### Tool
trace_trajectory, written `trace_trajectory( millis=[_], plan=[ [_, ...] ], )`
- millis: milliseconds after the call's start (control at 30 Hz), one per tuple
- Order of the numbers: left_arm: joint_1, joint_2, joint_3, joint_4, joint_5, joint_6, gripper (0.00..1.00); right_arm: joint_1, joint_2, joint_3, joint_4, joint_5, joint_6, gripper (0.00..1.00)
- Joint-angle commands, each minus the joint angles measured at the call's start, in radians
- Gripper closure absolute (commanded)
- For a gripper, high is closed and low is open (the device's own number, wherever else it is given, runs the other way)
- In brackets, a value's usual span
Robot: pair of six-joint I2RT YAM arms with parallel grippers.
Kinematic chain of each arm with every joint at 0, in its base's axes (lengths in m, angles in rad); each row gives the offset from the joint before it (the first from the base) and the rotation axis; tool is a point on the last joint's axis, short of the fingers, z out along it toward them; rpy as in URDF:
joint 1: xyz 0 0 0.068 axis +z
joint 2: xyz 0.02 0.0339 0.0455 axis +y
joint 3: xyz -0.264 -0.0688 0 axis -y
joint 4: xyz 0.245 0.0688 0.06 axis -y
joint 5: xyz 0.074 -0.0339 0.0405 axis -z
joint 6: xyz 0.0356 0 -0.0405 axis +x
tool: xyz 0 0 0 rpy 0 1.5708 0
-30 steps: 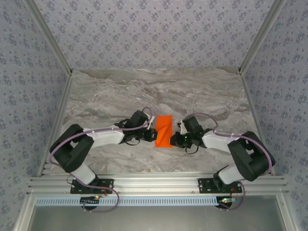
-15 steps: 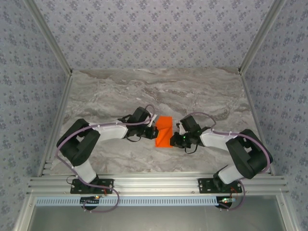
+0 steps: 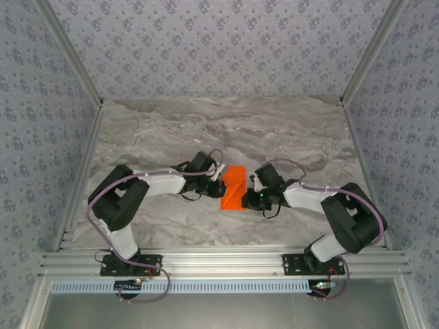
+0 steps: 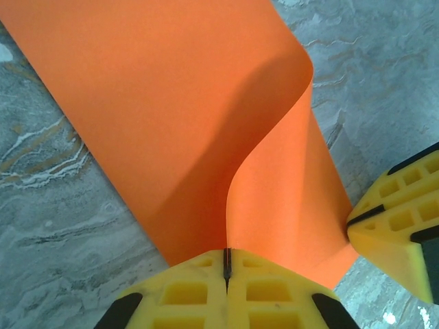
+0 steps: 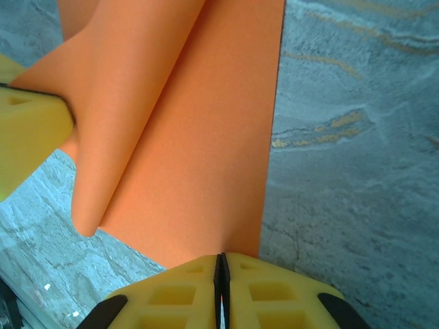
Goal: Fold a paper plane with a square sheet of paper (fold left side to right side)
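- Paper (image 3: 233, 186): in the top view, a bright orange sheet on the marble table (image 3: 171, 130), partly folded over itself and longer than wide, running away from the arms.
- In that view the left gripper (image 3: 219, 186) sits at the paper's left edge and the right gripper (image 3: 248, 199) at its right edge, towards the near corner. The paper lies between them, touching both.
- From this height neither gripper's jaws can be made out.
- Left wrist view: the paper (image 4: 171, 103) lies flat on the table (image 4: 55, 274) across the upper part of the picture. One flap curls up off the flat layer in a soft, uncreased bend.
- The flap's edge runs straight into the seam of the left gripper (image 4: 226, 264). Its yellow pads are pressed together, nipping the flap.
- A yellow finger of the right gripper (image 4: 394, 229) touches the paper's edge on the right side of this view.
- Right wrist view: the paper (image 5: 199, 137) stretches away from the right gripper (image 5: 219, 271), whose pads are closed to a thin line at the paper's near edge.
- Whether the sheet is nipped between those pads or only pressed under them cannot be told.
- The raised flap is drawn to the tip of the left gripper (image 5: 31, 130), left of the paper's flat layer, and bare table (image 5: 357, 137) lies right of the paper.
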Motion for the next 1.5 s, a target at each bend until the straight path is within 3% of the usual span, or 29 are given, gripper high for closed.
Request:
trace_trajectory(
  millis=[0, 1467],
  plan=[
    [0.010, 0.018, 0.035, -0.014, 0.014, 0.025, 0.98, 0.014, 0.035, -0.004, -0.095, 0.051, -0.023, 0.87],
    [0.026, 0.046, 0.055, -0.008, 0.052, 0.039, 0.96, 0.017, 0.054, -0.001, -0.117, 0.060, -0.023, 0.87]
  ],
)
